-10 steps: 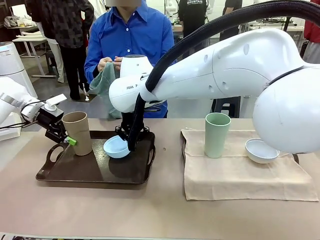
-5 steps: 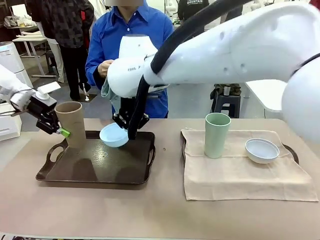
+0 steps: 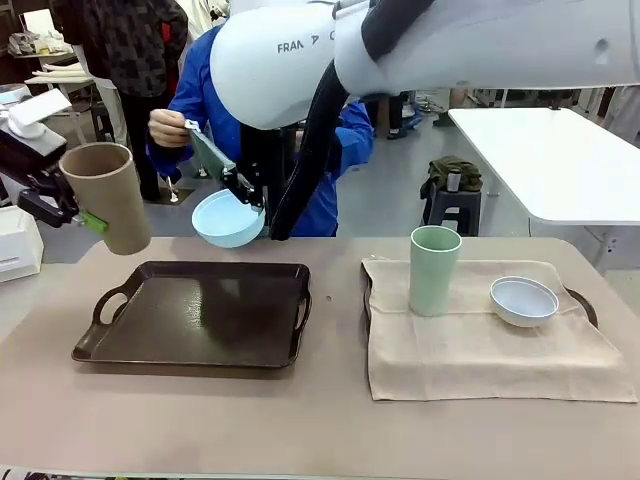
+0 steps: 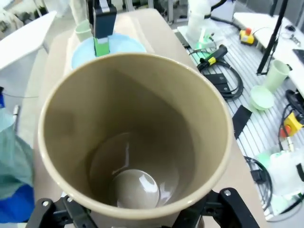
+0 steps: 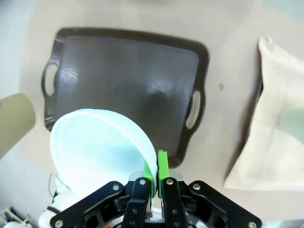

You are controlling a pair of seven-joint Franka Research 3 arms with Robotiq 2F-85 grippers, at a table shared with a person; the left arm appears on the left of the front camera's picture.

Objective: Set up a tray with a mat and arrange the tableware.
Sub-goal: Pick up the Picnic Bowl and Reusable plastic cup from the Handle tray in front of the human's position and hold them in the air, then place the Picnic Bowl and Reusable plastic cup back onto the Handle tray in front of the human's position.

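Note:
My left gripper [image 3: 88,218] is shut on a tan-brown cup [image 3: 105,195], tilted in the air left of the dark tray [image 3: 190,320]. The left wrist view looks straight into that cup [image 4: 133,142]. My right gripper [image 3: 243,190] pinches the rim of a light blue bowl [image 3: 226,220], held high over the tray's far edge. From the right wrist I see the fingertips [image 5: 163,164] clamped on the bowl [image 5: 95,147] above the bare tray [image 5: 123,80]. A beige mat [image 3: 480,350] covers a second tray at the right and carries a pale green cup [image 3: 435,268] and a white bowl [image 3: 524,300].
A person in a blue shirt stands at the far side, behind my right arm, holding a green cloth [image 3: 207,150]. My bulky right arm [image 3: 420,50] spans the top of the front view. A white table [image 3: 550,160] stands behind on the right.
Both arms have risen: the tan cup went up and left off the dark tray, and the blue bowl lifted from it. The dark tray is now bare.

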